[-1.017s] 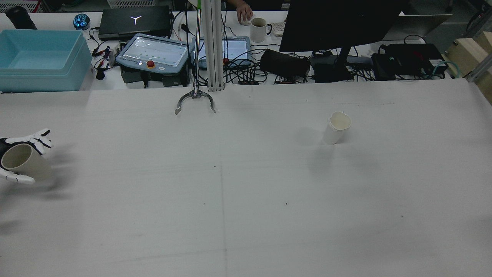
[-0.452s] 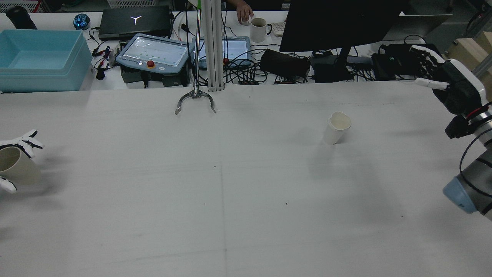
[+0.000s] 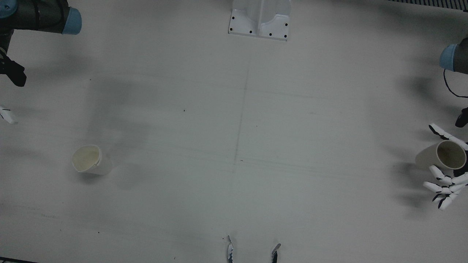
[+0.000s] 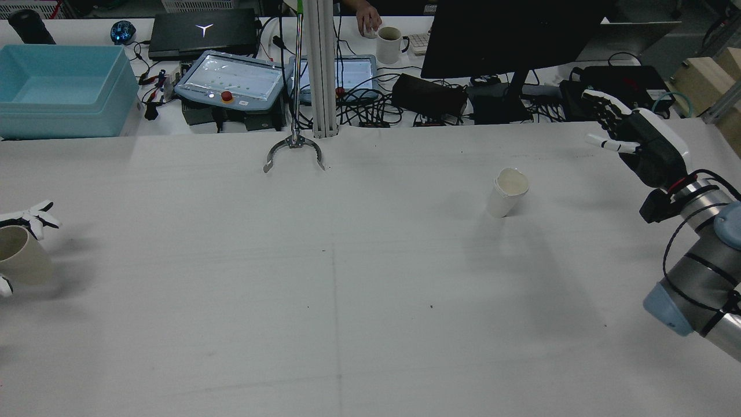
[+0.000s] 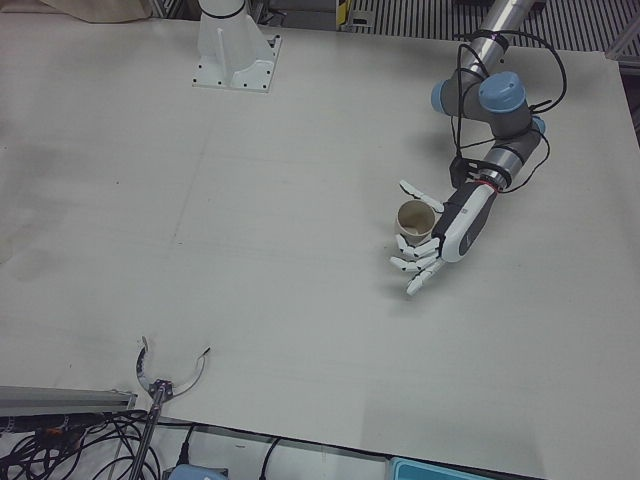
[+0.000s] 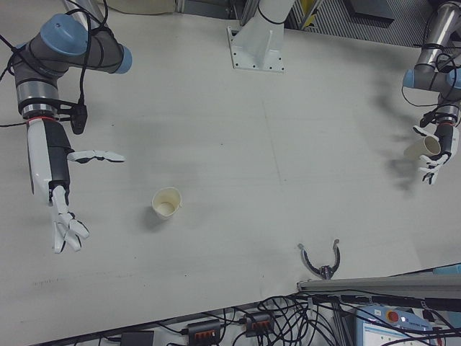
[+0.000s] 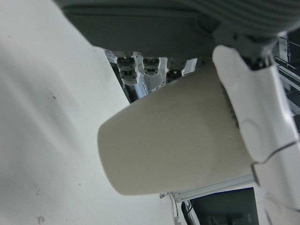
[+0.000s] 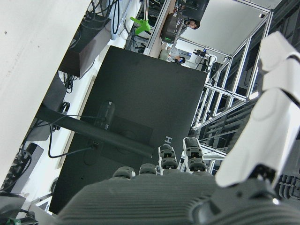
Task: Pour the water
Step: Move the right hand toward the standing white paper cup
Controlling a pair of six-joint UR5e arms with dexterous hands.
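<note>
My left hand [image 5: 440, 235] is over the table on my left side, with a beige paper cup [image 5: 414, 220] between thumb and fingers. The thumb [image 7: 255, 117] lies on the cup's wall [image 7: 173, 140], and the other fingers are loosely spread. The cup [image 4: 17, 255] stands nearly upright, base at or just above the table. A second paper cup [image 4: 509, 191] with a dented rim stands alone on my right half [image 6: 167, 203] [image 3: 89, 160]. My right hand [image 4: 634, 139] hovers open, fingers spread, well to the side of that cup [image 6: 54, 187].
A metal claw tool [image 4: 294, 152] lies at the table's far edge by the central post [image 3: 259, 18]. Beyond the table sit a blue bin [image 4: 63, 87], control pendants, a monitor, cables and a mug, with a person's hand [image 4: 367, 20] beside it.
My left hand has drawn the cup leftward to the view's edge and brought it more upright. My right arm has come into view from the right and moved nearer the second cup.
</note>
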